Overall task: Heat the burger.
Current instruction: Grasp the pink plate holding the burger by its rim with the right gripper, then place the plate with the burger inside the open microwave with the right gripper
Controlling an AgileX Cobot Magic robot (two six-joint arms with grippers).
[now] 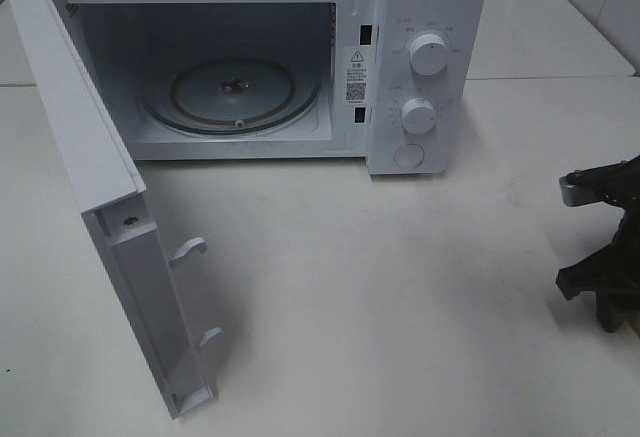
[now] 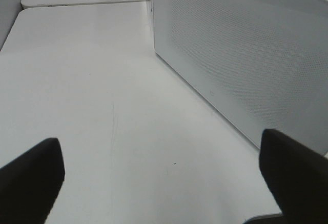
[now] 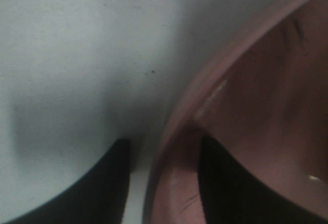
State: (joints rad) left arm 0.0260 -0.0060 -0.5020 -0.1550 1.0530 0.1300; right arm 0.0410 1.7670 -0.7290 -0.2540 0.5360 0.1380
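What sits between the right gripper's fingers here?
The pink plate's rim, in the right wrist view: the right gripper has one finger outside it, one inside.

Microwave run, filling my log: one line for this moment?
microwave: door open, empty; burger: unseen; left jaws: open; right jaws: astride pink plate rim

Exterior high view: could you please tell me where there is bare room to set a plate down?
The table is bare between the open door and the right gripper, in front of the microwave. The turntable inside is bare too. It is tight only beside the door's latch hooks.
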